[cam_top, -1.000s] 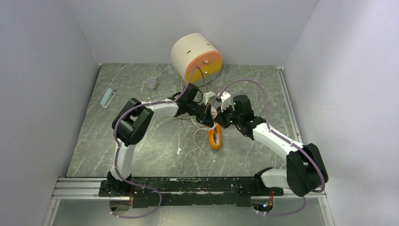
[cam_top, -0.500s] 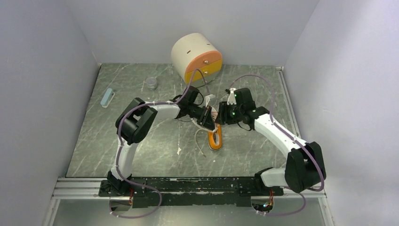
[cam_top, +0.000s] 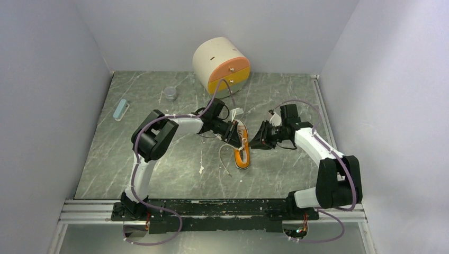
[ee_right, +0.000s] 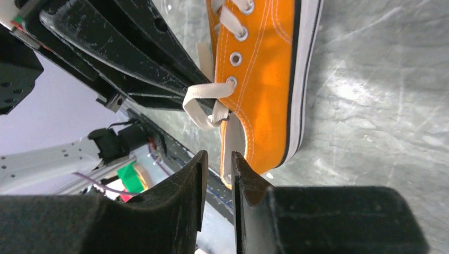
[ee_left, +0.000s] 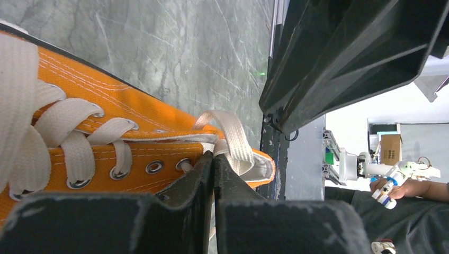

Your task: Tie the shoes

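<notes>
The orange sneaker lies on the table's middle, heel toward the near edge, with loose white laces trailing to its left. My left gripper is at the shoe's middle. In the left wrist view its jaws are shut on a white lace beside the top eyelet of the sneaker. My right gripper is just right of the shoe and apart from it. In the right wrist view its jaws stand a narrow gap apart and empty, near the shoe's heel and a lace loop.
A cream cylinder with an orange face stands at the back. A small grey round object and a pale blue object lie at the back left. Grey walls enclose the table on three sides.
My right gripper has pulled away from the shoe's far end to the right and turned. The left gripper has stayed at the shoe, shifting only slightly.
</notes>
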You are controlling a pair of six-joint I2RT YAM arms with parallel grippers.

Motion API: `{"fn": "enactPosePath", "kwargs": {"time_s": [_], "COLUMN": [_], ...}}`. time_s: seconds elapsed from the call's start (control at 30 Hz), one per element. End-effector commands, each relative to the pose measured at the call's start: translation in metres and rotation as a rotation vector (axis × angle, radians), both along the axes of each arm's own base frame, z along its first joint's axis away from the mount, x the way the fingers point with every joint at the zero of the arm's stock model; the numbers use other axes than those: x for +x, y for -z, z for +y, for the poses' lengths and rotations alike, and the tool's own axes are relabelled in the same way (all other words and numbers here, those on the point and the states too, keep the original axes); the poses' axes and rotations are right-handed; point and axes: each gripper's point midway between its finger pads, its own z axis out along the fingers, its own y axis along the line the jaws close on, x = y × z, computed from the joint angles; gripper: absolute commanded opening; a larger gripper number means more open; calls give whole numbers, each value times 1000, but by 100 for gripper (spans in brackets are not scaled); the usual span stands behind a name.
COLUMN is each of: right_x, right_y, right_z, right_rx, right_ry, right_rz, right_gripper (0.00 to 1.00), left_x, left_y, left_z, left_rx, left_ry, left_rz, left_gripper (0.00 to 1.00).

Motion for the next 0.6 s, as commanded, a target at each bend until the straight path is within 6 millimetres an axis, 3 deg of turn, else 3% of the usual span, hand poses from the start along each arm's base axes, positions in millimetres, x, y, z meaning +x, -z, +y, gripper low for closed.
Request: {"fn": "enactPosePath", "kwargs": {"time_s": [0.0,0.57], "right_x": [-3,16], "right_y": [-8,15], "right_z": [17,23], "right_rx": [135,161], "right_ry": [-29,65], "right_rz": [12,59], "right_gripper": [27,28], "left_x": [0,3], "left_y": [-14,-45], "left_z": [-5,-14], "left_rx": [-43,-109], "left_ry": [40,40], "left_rz": [-40,-67], "left_gripper": [9,10]}}
